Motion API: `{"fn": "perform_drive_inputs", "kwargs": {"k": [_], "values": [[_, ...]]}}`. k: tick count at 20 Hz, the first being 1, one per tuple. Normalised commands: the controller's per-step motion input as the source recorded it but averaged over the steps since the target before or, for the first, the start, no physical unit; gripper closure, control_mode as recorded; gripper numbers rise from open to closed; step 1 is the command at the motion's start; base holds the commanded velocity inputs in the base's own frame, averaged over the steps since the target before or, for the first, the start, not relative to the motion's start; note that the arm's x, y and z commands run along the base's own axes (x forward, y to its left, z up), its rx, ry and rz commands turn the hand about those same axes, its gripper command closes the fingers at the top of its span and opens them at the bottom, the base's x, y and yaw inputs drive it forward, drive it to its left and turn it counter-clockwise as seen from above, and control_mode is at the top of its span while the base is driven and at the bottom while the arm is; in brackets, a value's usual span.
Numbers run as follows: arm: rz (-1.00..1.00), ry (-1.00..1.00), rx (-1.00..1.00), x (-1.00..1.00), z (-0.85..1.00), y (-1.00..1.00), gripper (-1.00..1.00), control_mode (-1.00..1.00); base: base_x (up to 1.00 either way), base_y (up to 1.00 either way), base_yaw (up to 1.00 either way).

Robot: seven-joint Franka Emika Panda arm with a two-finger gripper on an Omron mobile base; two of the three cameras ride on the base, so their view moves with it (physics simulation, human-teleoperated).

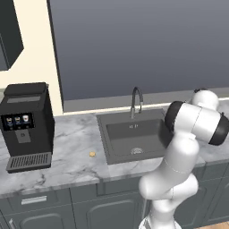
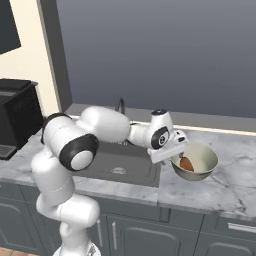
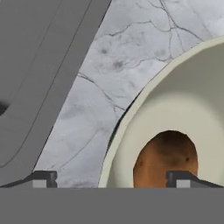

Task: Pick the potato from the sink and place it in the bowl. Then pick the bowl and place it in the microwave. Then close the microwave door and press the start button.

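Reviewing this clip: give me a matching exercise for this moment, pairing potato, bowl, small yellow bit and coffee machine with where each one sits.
Things:
1. potato
2. bowl
3. small yellow bit
4. coffee machine

Places:
A. on the counter left of the sink, near its front corner
B. inside the bowl
C. far left end of the counter
D. on the counter right of the sink

Pairs: 1-B, 2-D, 3-A, 4-C

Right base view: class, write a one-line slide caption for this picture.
Open gripper hovers at the rim of the bowl on the marble counter, the potato lying inside, beside the sink.
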Motion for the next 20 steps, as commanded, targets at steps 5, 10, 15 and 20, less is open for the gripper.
{"fn": "perform_drive_inputs", "kwargs": {"k": [5,10,15,20], "values": [[0.00,0.01,0.00,0.26,-0.24,-0.30,-1.00,-1.00,0.00,0.00,0.00],[0.00,0.00,0.00,0.18,-0.30,-0.13,-1.00,-1.00,0.00,0.00,0.00],[0.00,-0.01,0.00,-0.07,-0.17,-0.02,1.00,-1.00,0.00,0.00,0.00],[0.00,-0.01,0.00,-0.25,-0.09,0.00,1.00,-1.00,0.00,0.00,0.00]]}}
